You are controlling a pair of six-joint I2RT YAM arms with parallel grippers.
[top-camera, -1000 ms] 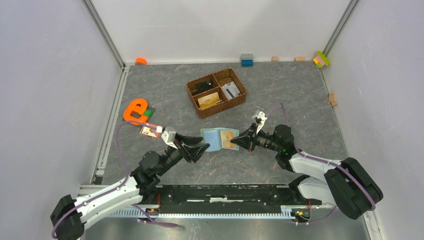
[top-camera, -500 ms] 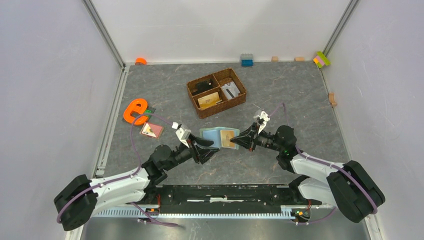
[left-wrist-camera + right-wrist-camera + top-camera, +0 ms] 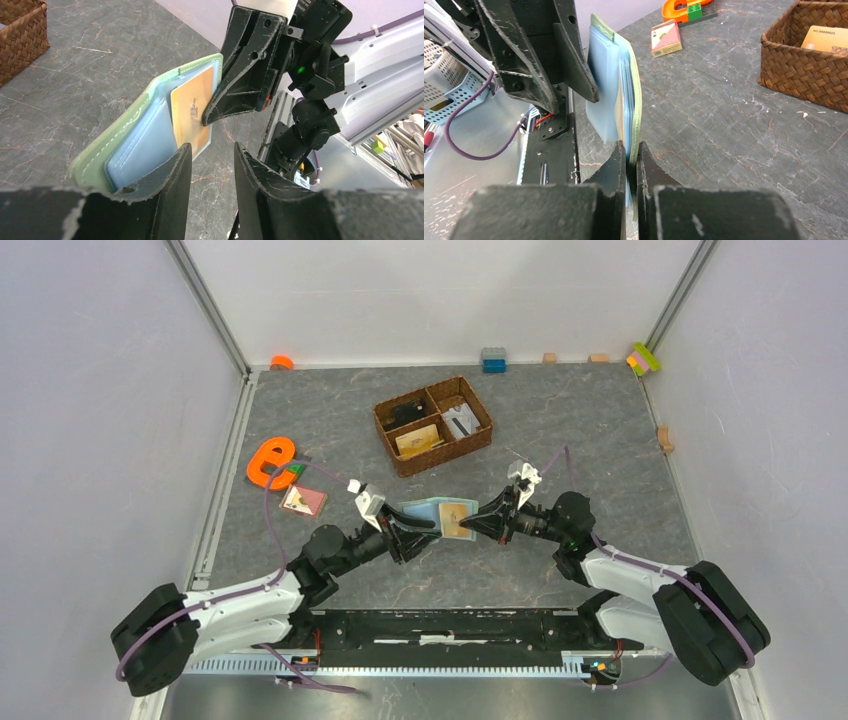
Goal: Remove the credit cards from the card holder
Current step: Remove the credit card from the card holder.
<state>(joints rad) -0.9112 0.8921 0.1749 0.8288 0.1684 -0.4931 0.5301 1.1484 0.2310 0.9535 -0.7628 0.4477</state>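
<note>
The sage-green card holder (image 3: 432,517) stands open on edge above the table, pale blue inside. A tan-orange credit card (image 3: 192,112) sits in its slot. My right gripper (image 3: 478,524) is shut on the holder's right edge; the right wrist view shows the holder (image 3: 633,85) edge-on between its jaws (image 3: 632,150). My left gripper (image 3: 427,529) is open at the holder's left half, its left finger (image 3: 170,175) against the blue lining (image 3: 140,145). A pinkish-brown box (image 3: 303,501) lies flat on the table to the left.
A brown wicker divided basket (image 3: 470,445) stands behind the holder with a tan card and dark items in it. An orange letter-e shape (image 3: 270,462) lies at the left by the pinkish box. Small blocks (image 3: 493,360) line the back wall.
My left gripper has moved slightly right at the open holder. My right gripper has kept its hold, and the holder has barely shifted.
</note>
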